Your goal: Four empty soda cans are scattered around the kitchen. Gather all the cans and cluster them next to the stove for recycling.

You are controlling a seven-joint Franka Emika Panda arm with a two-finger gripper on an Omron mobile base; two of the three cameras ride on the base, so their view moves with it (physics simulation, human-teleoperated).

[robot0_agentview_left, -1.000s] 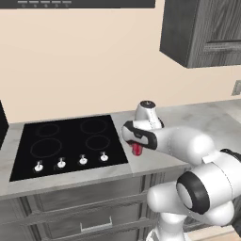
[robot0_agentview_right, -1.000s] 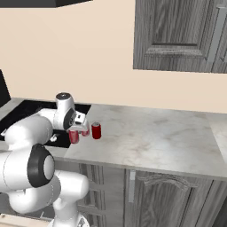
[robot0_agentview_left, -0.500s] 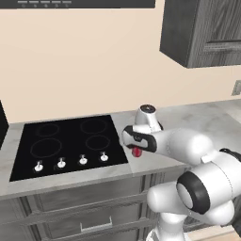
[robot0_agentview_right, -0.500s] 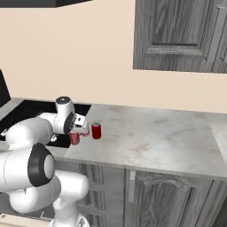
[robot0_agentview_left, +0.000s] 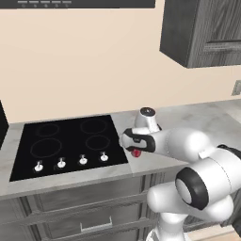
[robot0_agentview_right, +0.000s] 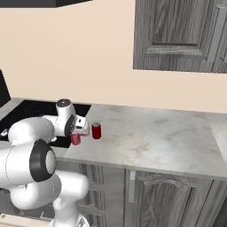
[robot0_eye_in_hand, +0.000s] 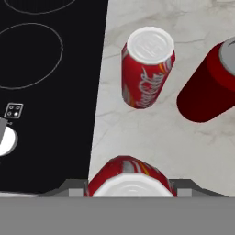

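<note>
My gripper (robot0_eye_in_hand: 130, 187) is shut on a red soda can (robot0_eye_in_hand: 130, 173), its silver top facing the camera. It hangs just above the grey marble counter beside the right edge of the black stove (robot0_eye_in_hand: 46, 92). Two more soda cans stand on the counter ahead: one upright (robot0_eye_in_hand: 147, 69) and one to its right (robot0_eye_in_hand: 206, 87). From the left base view the gripper (robot0_agentview_left: 136, 145) sits low at the stove's (robot0_agentview_left: 70, 141) right side, with the held can (robot0_agentview_left: 136, 153) peeking out below. In the right base view the held can (robot0_agentview_right: 76, 138) is left of a standing can (robot0_agentview_right: 96, 131).
A white stove knob (robot0_eye_in_hand: 4, 140) lies close on the left of the hand. The marble counter (robot0_agentview_right: 155, 137) stretches wide to the right. Dark wall cabinets (robot0_agentview_left: 202, 33) hang above, and drawers (robot0_agentview_left: 84, 207) sit under the stove.
The hand has sunk a little toward the counter with the can still in its grip. The two standing cans have not moved.
</note>
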